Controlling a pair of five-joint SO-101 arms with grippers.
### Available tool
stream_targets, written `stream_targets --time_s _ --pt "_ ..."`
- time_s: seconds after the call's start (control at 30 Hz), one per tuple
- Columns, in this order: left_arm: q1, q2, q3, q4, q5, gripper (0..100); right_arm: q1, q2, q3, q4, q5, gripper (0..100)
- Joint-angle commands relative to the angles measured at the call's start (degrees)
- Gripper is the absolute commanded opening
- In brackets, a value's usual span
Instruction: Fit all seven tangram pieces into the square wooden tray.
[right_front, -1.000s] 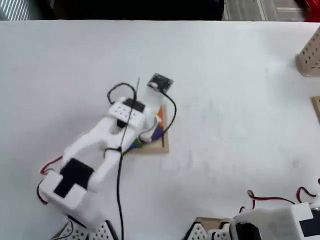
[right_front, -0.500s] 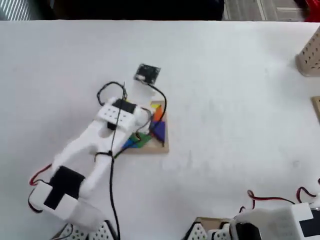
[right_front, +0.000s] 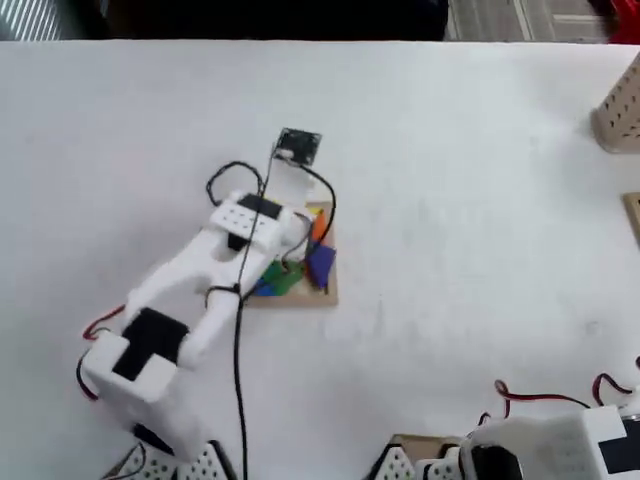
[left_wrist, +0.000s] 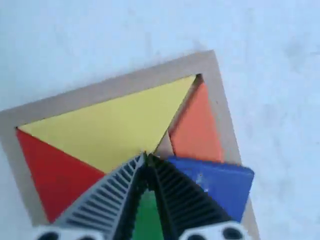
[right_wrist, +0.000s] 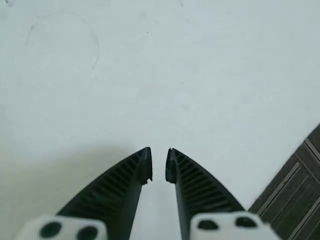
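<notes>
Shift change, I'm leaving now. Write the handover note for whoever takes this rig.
Left gripper: shut, tips over the middle of the wooden tray.
Right gripper: jaws a narrow gap apart, empty, over bare table.
Done: yellow triangle, red triangle and orange piece sit in the tray; green piece beneath the gripper.
Left: blue piece overlaps the rim, seemingly unseated; other pieces hidden, check them.

The square wooden tray (left_wrist: 120, 82) is pale tan. In it lie a yellow triangle (left_wrist: 110, 125), a red triangle (left_wrist: 55, 175), an orange piece (left_wrist: 197, 125), a blue piece (left_wrist: 220, 185) and a green piece (left_wrist: 148, 220). The left gripper (left_wrist: 146, 161) and the right gripper (right_wrist: 158, 165) are black and ribbed. The counter (right_front: 480, 200) is white. The left arm (right_front: 190, 285) is white with black panels.
</notes>
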Motion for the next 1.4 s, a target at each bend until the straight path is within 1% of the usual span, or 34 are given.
stream_targets --time_s 0.0,0.17,0.3,0.43,0.5,1.03,1.17,1.37 --pt "0.2 3.1 -6.9 -1.0 1.6 2 -0.6 -0.8 -0.8 -0.9 0.8 6.3" --pt "0.7 3.8 -12.1 -1.0 1.6 2 -0.7 -0.5 -0.8 -0.9 0.8 6.3" --pt "3.8 3.9 -14.7 -1.0 1.6 2 -0.7 -0.6 -0.8 -1.2 0.8 6.3" --pt "8.0 4.1 -14.6 -1.0 1.6 2 -0.2 -0.3 -0.6 -3.0 0.8 6.3" --pt "8.9 3.8 -14.5 -1.0 1.6 2 -0.1 -0.3 -0.5 -3.3 0.8 6.3" --pt "9.8 3.7 -9.8 0.1 1.7 2 -0.7 -0.3 -0.4 -3.3 0.7 6.3" --pt "10.7 3.6 -10.2 4.9 1.7 2 -0.4 -0.3 -0.6 -3.3 0.8 6.3" --pt "10.9 3.2 -8.8 7.3 2.1 2 -0.7 -0.3 -0.6 -3.3 0.7 6.3"
